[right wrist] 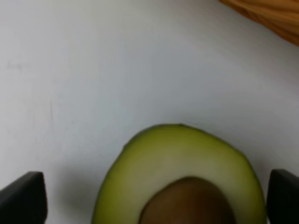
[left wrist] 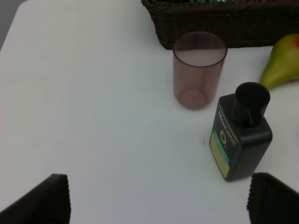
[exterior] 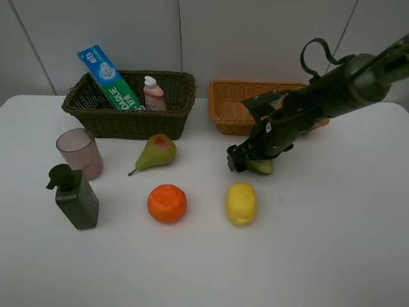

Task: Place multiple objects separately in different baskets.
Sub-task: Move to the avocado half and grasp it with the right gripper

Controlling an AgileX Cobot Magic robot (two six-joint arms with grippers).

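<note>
On a white table (exterior: 332,249) before grey wall panels, the right gripper (exterior: 245,160) hangs over the avocado half (right wrist: 177,163), jaws spread either side, not pinching. The avocado lies just before the orange-tan basket (exterior: 223,110). Grasping seems the step in hand; next, probably close squarely, then lift it there. The left gripper (left wrist: 159,200) is spread too. The toothpaste box (exterior: 108,77) reads "DARLIE".

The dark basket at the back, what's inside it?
A blue-green toothpaste box leans out of the dark basket, with a small pink bottle upright beside it. The woven front wall hides the floor, so anything lying low is unseen.
</note>
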